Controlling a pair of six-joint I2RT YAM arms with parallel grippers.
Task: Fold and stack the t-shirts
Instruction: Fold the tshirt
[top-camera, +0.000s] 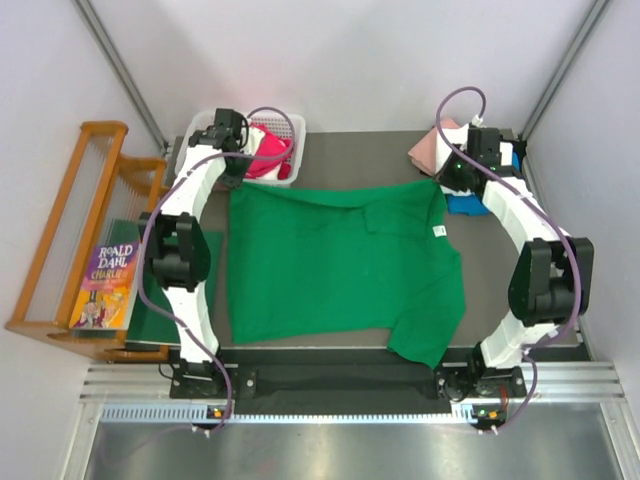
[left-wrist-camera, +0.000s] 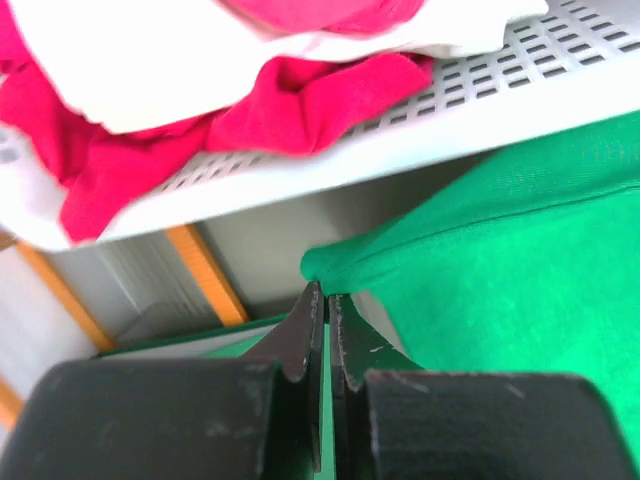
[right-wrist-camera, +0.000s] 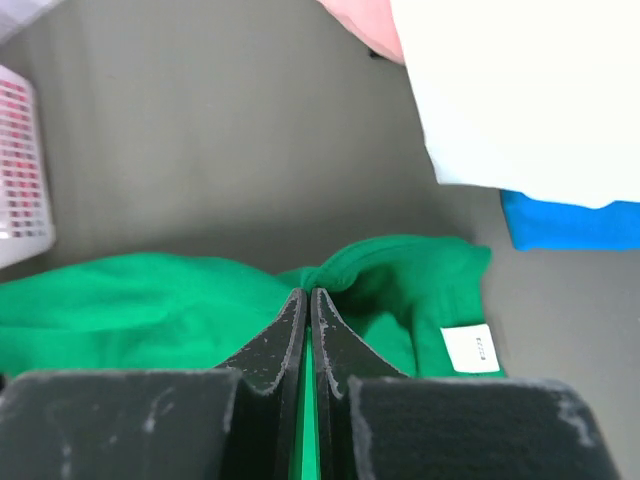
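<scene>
A bright green t-shirt lies spread over the middle of the table, its white neck label showing near the far right corner. My left gripper is shut on the shirt's far left corner; in the left wrist view the jaws pinch a fold of green cloth. My right gripper is shut on the far right corner, where the jaws hold a green fold beside the label. Red and white t-shirts lie in a basket.
The white slotted basket stands at the back left, just beyond my left gripper. At the back right lie pink, white and blue folded tees. A wooden rack with a book and a dark green mat sit at left.
</scene>
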